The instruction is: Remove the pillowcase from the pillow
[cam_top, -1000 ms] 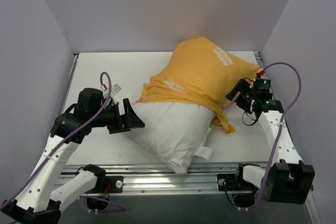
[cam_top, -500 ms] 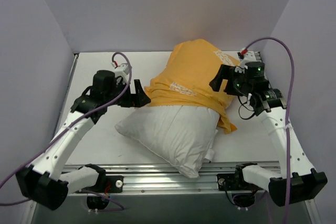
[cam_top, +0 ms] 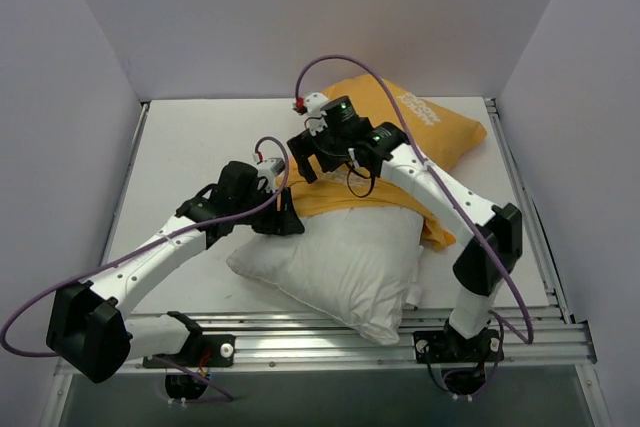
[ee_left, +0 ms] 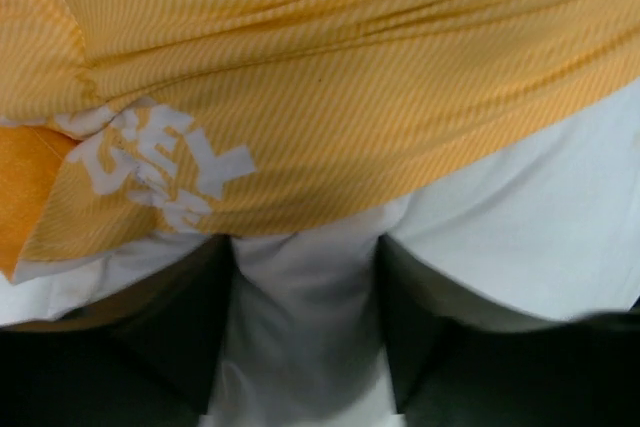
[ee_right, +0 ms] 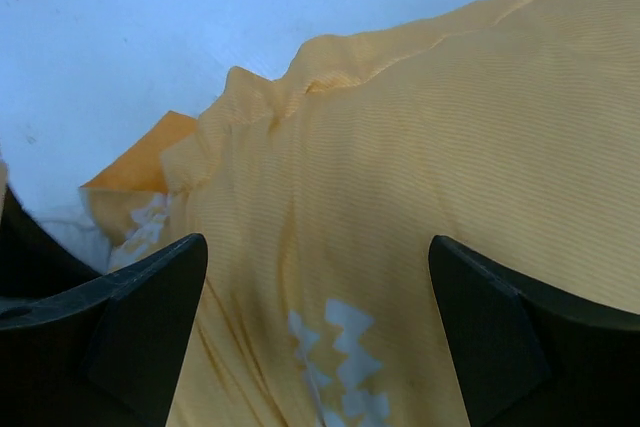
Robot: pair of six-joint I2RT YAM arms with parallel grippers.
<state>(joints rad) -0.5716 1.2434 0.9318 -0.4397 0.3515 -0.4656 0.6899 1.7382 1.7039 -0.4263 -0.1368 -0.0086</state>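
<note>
Both arms have shifted since the earlier frames. The right arm has swung from the right flank of the bundle across to its left half, and the left arm has pushed in from the left to the cover's hem. The raised far end of the pillowcase (cam_top: 430, 125) now lies lower and flatter.

Left gripper (cam_top: 283, 215): set on the seam where orange cloth ends. In the wrist view the left gripper (ee_left: 305, 347) has its jaws apart, with a ridge of the white pillow (ee_left: 300, 317) filling the gap. Whether it is pinched cannot be told. The pillowcase (ee_left: 350, 97) hem lies just ahead of the fingertips, its white lettering ahead and to the left.

Right gripper (cam_top: 303, 159): just beyond the left one, over the cover. Seen from its wrist, the right gripper (ee_right: 315, 247) is spread wide and holds nothing. The pillowcase (ee_right: 450, 147) lies directly beneath and ahead of it.

Most of the pillow (cam_top: 340, 267) is bare on the table (cam_top: 190, 147), on the near side of both grippers.
</note>
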